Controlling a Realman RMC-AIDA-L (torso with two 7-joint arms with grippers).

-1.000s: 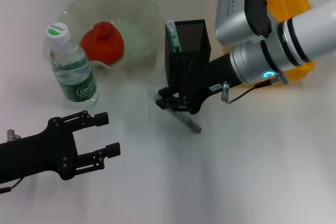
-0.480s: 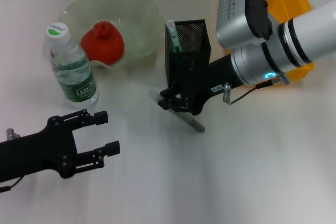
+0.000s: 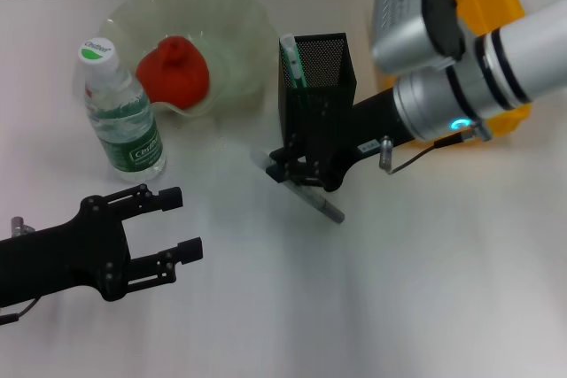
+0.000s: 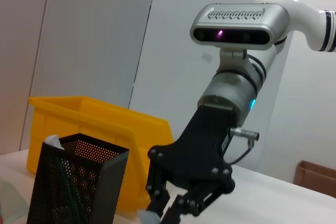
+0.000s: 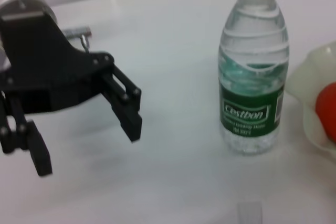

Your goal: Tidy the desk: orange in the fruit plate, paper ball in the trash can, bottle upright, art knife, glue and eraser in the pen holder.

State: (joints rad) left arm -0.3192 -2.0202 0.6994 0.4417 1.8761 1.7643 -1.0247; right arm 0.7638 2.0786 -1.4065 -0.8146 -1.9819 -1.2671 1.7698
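Grey and slim, the art knife [image 3: 306,192] hangs over the desk [image 3: 425,289] in front of the one pen holder [image 3: 317,95], its long axis running from near the holder out toward me. My right gripper [image 3: 297,170] covers its far end; those fingers are closed on it. My left gripper [image 3: 173,225] hovers spread apart, empty, near one upright bottle [image 3: 120,112].

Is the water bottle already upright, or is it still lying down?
Upright. The bottle stands on its base on the desk, cap on top, beside the fruit plate; the right wrist view shows it vertical too.
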